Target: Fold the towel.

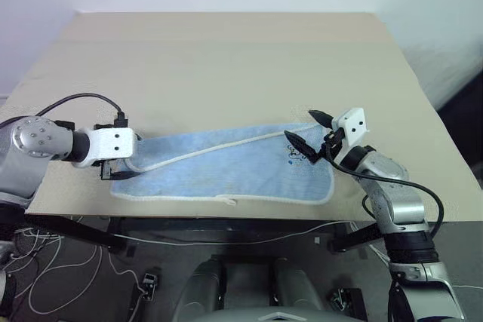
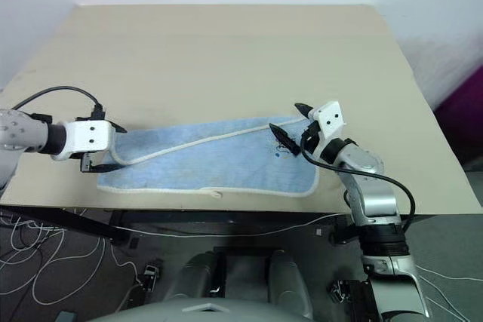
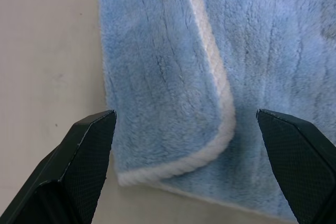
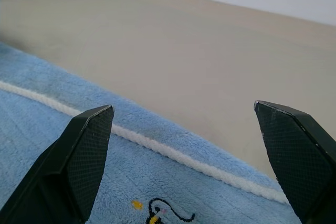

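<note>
Along the near edge of the table [image 1: 226, 50] lies the towel [image 1: 226, 167], a long light-blue strip folded once lengthwise, its white piped edge running across the upper layer. At the towel's left end the left gripper [image 3: 184, 129] hangs over a folded-back corner, its black fingers [image 3: 84, 156] spread wide on either side of the corner and holding nothing. At the towel's right end, just above the small dark logo [image 4: 163, 211], the right gripper [image 1: 308, 132] hovers with its fingers fully apart, also empty.
</note>
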You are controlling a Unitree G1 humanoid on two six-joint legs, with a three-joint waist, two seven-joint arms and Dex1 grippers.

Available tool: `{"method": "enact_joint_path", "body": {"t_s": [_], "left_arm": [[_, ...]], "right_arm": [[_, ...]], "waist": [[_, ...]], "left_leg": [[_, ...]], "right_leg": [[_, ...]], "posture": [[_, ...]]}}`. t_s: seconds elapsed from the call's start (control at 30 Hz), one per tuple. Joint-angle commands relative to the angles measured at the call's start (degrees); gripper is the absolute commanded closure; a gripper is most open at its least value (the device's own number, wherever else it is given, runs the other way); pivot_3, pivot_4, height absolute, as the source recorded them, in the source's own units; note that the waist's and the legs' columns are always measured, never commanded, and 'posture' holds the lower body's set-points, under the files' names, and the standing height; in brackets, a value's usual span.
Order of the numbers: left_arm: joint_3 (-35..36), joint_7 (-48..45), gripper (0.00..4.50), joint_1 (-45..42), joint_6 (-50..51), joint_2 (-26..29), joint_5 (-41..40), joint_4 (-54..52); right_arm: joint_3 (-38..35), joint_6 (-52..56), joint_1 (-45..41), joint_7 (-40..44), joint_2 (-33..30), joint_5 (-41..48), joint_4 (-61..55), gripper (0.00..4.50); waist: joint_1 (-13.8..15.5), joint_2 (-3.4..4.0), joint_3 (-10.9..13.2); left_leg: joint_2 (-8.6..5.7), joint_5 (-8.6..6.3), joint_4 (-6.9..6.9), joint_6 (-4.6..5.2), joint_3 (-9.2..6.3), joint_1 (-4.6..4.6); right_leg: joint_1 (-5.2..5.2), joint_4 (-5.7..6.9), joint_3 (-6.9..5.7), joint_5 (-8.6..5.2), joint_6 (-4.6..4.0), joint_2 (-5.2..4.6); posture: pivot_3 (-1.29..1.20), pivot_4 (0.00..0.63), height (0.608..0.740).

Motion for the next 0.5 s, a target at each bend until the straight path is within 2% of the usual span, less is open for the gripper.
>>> {"method": "enact_joint_path", "body": {"t_s": [0.03, 0.33, 0.5], "left_arm": [[-2.18, -0.51, 0.03, -2.76, -0.14, -0.34, 3.55, 1.13], [-6.77, -4.9, 0.03, -6.3, -5.63, 1.25, 8.76, 4.54], [-8.07, -5.38, 0.03, -7.74, -7.97, 0.15, 10.77, 8.06]], "right_arm": [[-0.14, 0.12, -1.7, 1.84, -1.36, 0.39, -0.16, 0.0], [-0.05, 0.62, -3.77, 3.63, -1.95, 0.11, 1.06, 0.0], [0.3, 0.35, -4.05, 3.37, -1.41, -0.12, 1.24, 0.0]], "waist": [[-0.01, 0.0, 0.0], [-0.09, 0.0, 0.01], [-0.08, 0.0, 0.01]], "left_leg": [[0.0, 0.0, 0.01, 0.0, 0.01, 0.0], [0.01, 0.0, 0.04, 0.01, 0.02, 0.0], [0.01, 0.0, 0.06, 0.02, 0.02, 0.0]], "right_leg": [[0.0, 0.0, 0.0, 0.0, 0.0, 0.01], [0.0, 0.04, 0.0, 0.0, 0.0, 0.03], [0.0, 0.05, -0.01, 0.0, 0.0, 0.03]], "posture": [[0.0, 0.15, 0.74], [0.0, 0.15, 0.74], [0.0, 0.15, 0.74]]}}
